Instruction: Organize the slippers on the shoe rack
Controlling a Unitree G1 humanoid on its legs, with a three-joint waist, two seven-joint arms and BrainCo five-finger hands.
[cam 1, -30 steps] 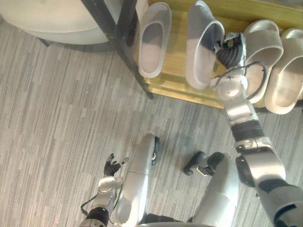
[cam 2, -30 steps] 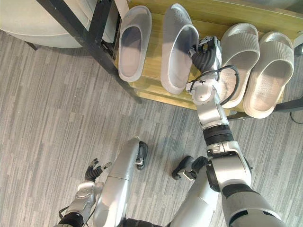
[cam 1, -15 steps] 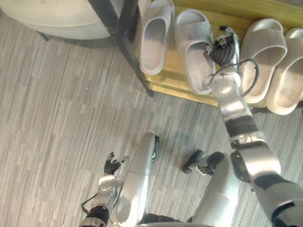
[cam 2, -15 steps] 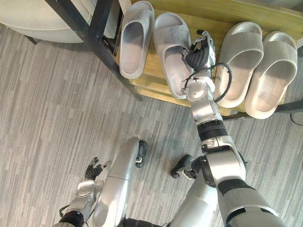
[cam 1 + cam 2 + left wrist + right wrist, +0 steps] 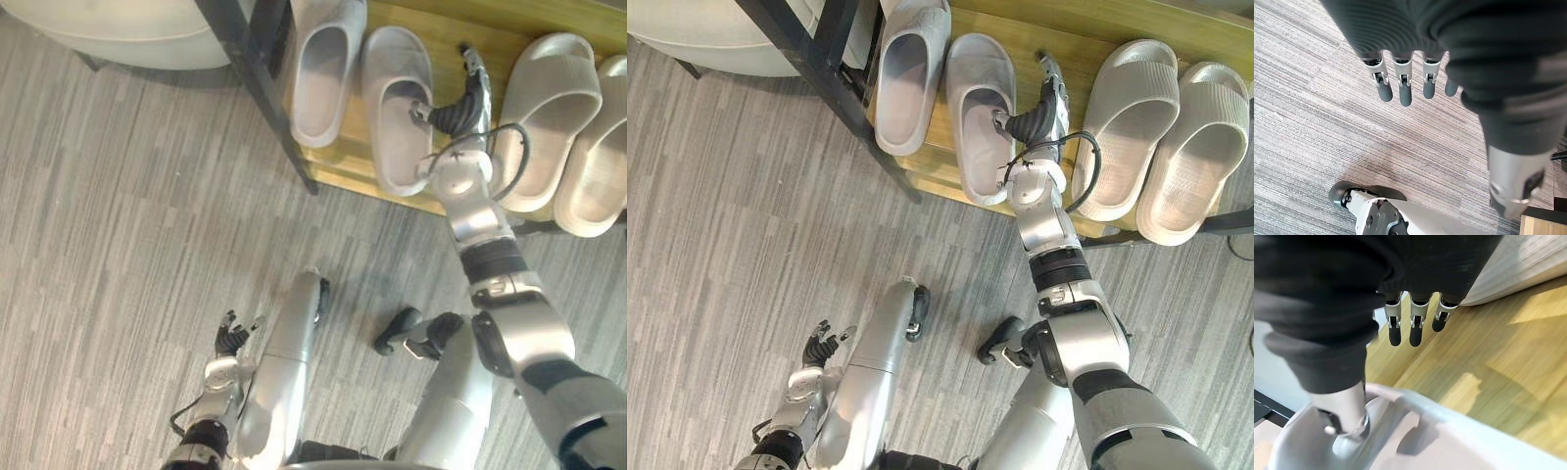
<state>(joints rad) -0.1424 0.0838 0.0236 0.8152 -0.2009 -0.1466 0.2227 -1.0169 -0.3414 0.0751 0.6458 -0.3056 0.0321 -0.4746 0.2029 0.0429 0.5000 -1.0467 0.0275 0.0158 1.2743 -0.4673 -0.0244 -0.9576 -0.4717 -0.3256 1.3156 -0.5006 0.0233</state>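
Nothing legible anywhere I look. Slippers (image 5: 978,108) in a row on the shoe rack's wooden shelf (image 5: 1078,54): no print, label or number I can make out. Floor (image 5: 745,215): striped grey, carries no sign or marking I can read.

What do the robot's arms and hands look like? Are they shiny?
Both arms are smooth silver-grey with dark bands at the joints. The right hand and left hand wear dark ribbed covers over the back and wrist, and their thin silver fingers end in dark rounded tips.
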